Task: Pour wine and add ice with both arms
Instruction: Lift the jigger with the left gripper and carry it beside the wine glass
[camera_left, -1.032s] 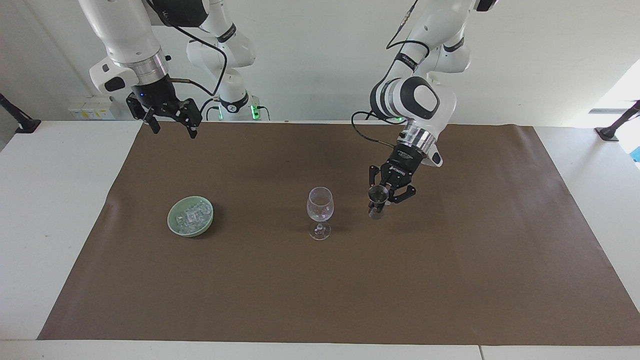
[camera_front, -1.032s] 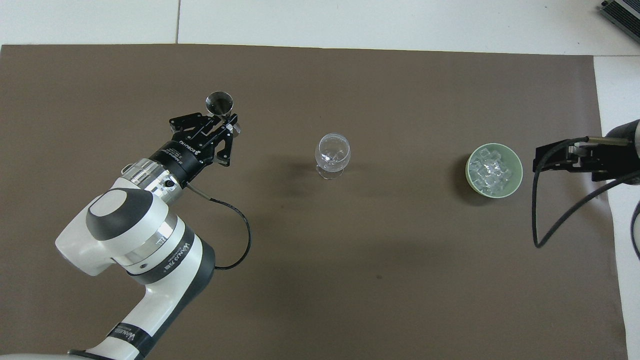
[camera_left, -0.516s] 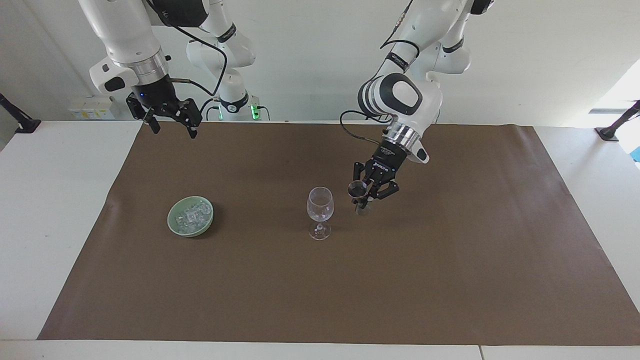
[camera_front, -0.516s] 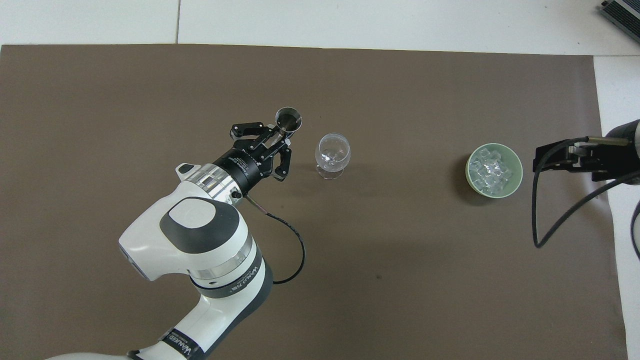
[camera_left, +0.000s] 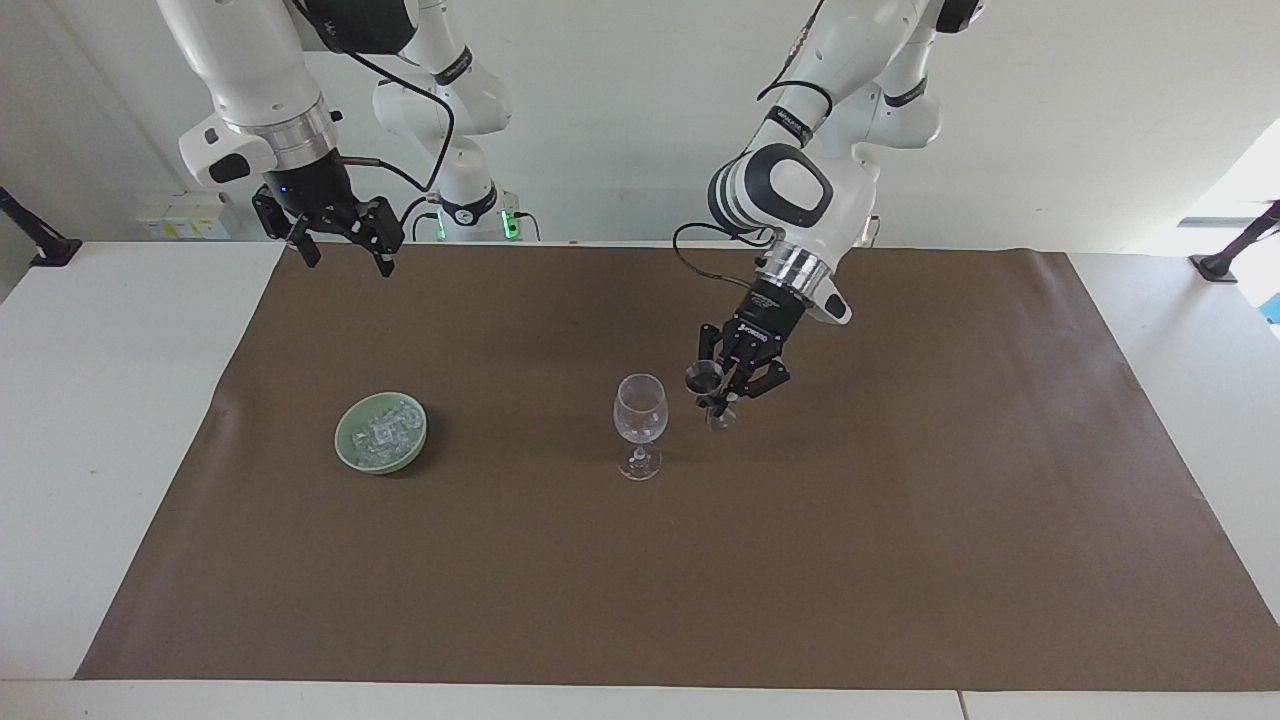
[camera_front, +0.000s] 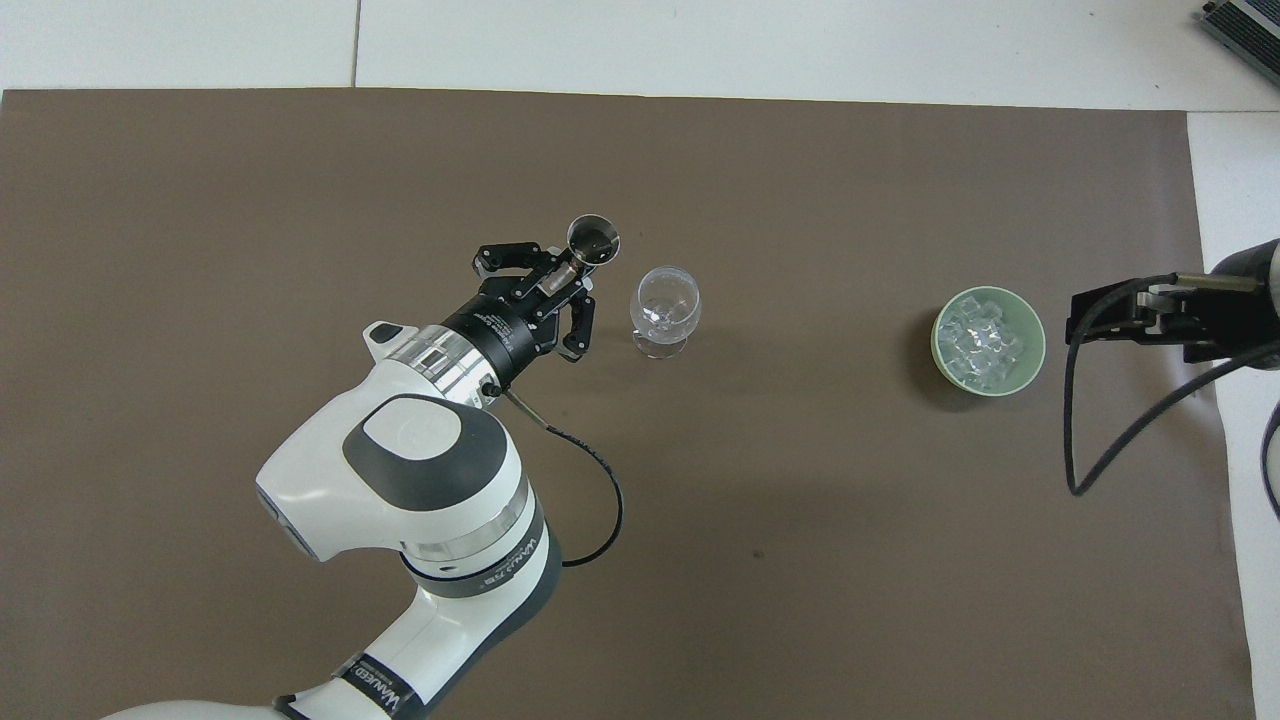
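Facing view: the left gripper (camera_left: 722, 392) is hanging just beside the wine glass (camera_left: 640, 424), toward the left arm's end of the mat (camera_left: 900, 560), fingers pinched on a small tilted cup (camera_left: 706, 379). The right gripper (camera_left: 345, 252) is waiting with fingers spread, up over the mat's edge. The ice (camera_left: 384, 430) is sitting in a green dish (camera_left: 350, 452), well apart from the glass toward the right arm's end.

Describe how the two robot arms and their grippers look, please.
Both arms, the left arm and the right arm, are white, rounded and jointed, with dark grey bands, a silver wrist ring and a black cable. The left gripper and right gripper are black with linked fingers.
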